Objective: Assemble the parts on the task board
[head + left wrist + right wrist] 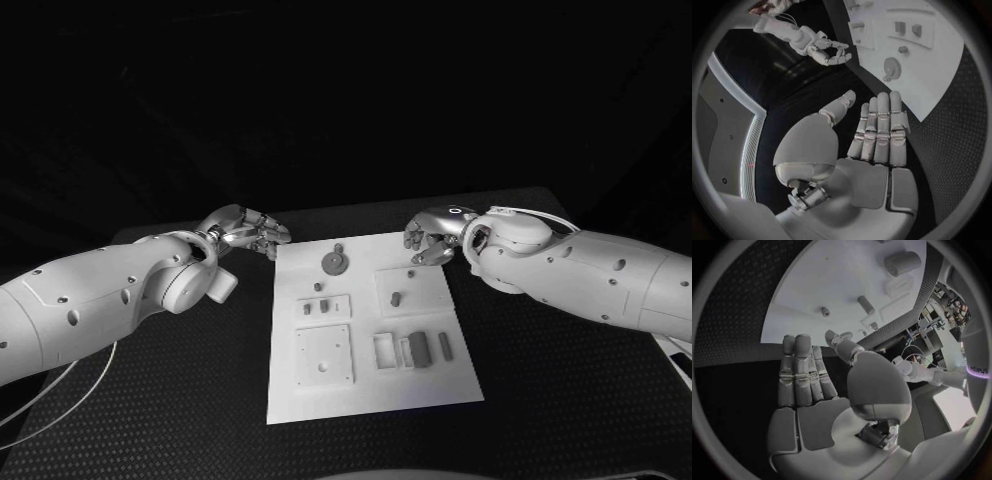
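A: Task board (368, 330) lies in the middle of the black table (548, 400), and nothing looks started. Grey parts (420, 348) rest loose on it, none in a hand.

B: And the hands?

A: Left hand (248, 231) hovers just off the board's far left corner, right hand (436, 233) over its far right corner. The wrist views show both with fingers partly curled and palms bare.

B: So the next move?

A: My guess: one hand comes down to pick a piece, perhaps the round disc part (335, 262) between them. It is small and flat, so it wants a careful pinch.

B: Anything sitting in a holder?

A: A dark block stands beside a pale open frame (385, 350) on the board; I cannot tell whether it is seated.
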You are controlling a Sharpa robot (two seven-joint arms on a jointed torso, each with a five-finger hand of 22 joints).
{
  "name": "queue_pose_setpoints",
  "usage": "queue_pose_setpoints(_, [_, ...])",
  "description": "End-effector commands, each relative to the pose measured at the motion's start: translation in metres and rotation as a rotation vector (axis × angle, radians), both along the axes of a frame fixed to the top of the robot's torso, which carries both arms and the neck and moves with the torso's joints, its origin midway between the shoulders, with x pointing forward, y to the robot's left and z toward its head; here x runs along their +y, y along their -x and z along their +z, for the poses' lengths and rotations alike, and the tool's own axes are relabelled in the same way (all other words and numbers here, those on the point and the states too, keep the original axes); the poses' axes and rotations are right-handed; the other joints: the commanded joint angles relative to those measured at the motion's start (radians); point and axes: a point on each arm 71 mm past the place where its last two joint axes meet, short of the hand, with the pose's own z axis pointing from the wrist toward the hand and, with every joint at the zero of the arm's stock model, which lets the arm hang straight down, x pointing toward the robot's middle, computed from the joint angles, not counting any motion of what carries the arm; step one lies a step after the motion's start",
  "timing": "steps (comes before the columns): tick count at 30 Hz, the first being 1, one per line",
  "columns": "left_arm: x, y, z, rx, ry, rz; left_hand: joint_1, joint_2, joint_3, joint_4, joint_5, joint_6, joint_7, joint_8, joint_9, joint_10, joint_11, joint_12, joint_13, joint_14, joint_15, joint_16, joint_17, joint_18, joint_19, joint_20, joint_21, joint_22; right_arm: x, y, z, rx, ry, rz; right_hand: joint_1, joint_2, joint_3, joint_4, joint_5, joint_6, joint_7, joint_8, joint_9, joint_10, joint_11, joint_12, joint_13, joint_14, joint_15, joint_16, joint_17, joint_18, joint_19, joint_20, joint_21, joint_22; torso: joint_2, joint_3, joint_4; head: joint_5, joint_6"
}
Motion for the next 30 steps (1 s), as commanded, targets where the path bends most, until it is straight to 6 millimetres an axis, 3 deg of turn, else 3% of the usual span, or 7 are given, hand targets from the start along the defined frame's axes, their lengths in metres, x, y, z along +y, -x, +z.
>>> queue_pose_setpoints(1, [-0.003,0.000,0.003,-0.008,0.070,-0.012,0.005,0.009,-0.003,-0.003,-0.004,0.000,-0.003,0.004,0.000,0.008,0.000,-0.007,-0.003,0.002,0.004,-0.011,-0.003,0.008,0.004,0.008,-0.009,-0.007,0.002,0.005,0.000,-0.088,0.049,0.048,0.018,0.012,0.003,-0.015,0.002,0.038,0.001,0.017,0.004,0.039,-0.006,0.006,0.000,0.011,-0.004,0.011,0.009,0.013,0.013,-0.006,0.006,0.004,-0.001,0.0009,-0.0017,0.002,-0.001])
queue_pose_setpoints(5, [-0.002,0.000,0.003,-0.006,0.070,-0.011,0.004,0.008,-0.007,-0.002,-0.005,-0.002,0.002,0.003,-0.001,0.010,0.001,-0.009,-0.006,0.003,0.006,-0.019,-0.004,0.008,0.004,0.010,-0.015,-0.012,-0.001,0.010,-0.013,-0.088,0.057,0.046,0.029,0.019,0.015,-0.018,0.003,0.104,-0.012,0.039,0.002,0.118,-0.024,0.014,-0.004,0.021,-0.021,0.037,0.030,0.013,0.033,-0.013,0.014,0.014,-0.001,0.0005,-0.0007,0.000,-0.002])
queue_pose_setpoints(14, [-0.002,-0.001,0.003,-0.006,0.066,0.002,0.001,0.008,-0.012,0.000,-0.005,-0.004,0.009,0.001,-0.002,0.010,0.002,-0.012,-0.009,0.005,0.007,-0.026,-0.004,0.008,0.006,0.012,-0.021,-0.017,0.003,0.016,-0.029,-0.079,0.067,0.055,0.021,0.008,0.017,-0.016,0.003,0.095,-0.004,0.024,-0.009,0.116,-0.019,-0.017,-0.024,0.019,-0.016,0.046,0.040,0.013,0.039,-0.015,0.012,0.021,0.000,0.0012,0.0020,0.003,-0.009])
queue_pose_setpoints(17, [-0.001,-0.001,0.002,-0.003,0.068,0.008,-0.001,0.007,-0.014,0.000,-0.005,-0.006,0.012,0.000,-0.003,0.009,0.003,-0.013,-0.011,0.007,0.007,-0.028,-0.003,0.009,0.008,0.012,-0.023,-0.018,0.003,0.015,-0.031,-0.074,0.063,0.050,0.019,0.006,0.017,-0.015,0.002,0.095,-0.004,0.023,-0.011,0.119,-0.018,-0.021,-0.026,0.019,-0.016,0.047,0.041,0.013,0.040,-0.015,0.012,0.022,0.000,-0.0001,0.0022,0.003,-0.010])
queue_pose_setpoints(24, [0.001,-0.002,0.002,0.006,0.077,0.017,-0.005,0.005,-0.018,0.002,-0.005,-0.012,0.015,-0.004,-0.005,0.005,0.005,-0.016,-0.014,0.007,0.008,-0.034,-0.002,0.008,0.009,0.013,-0.028,-0.022,0.004,0.013,-0.033,-0.073,0.057,0.034,0.007,-0.025,0.017,-0.009,0.002,0.061,0.013,-0.003,-0.026,0.098,-0.005,-0.058,-0.049,0.010,-0.003,0.046,0.043,0.013,0.034,-0.012,0.003,0.027,0.001,-0.0015,0.0019,0.004,-0.011])
queue_pose_setpoints(30, [0.001,-0.002,0.002,0.001,0.077,0.022,-0.007,0.005,-0.019,0.003,-0.005,-0.014,0.016,-0.005,-0.005,0.004,0.006,-0.017,-0.015,0.007,0.008,-0.036,-0.001,0.008,0.009,0.013,-0.030,-0.023,0.005,0.014,-0.042,-0.047,0.066,0.032,0.005,-0.028,0.019,-0.004,0.002,0.058,0.015,-0.006,-0.029,0.100,-0.003,-0.064,-0.054,0.008,-0.001,0.046,0.044,0.013,0.034,-0.011,0.000,0.029,0.001,-0.0016,0.0021,0.005,-0.014])
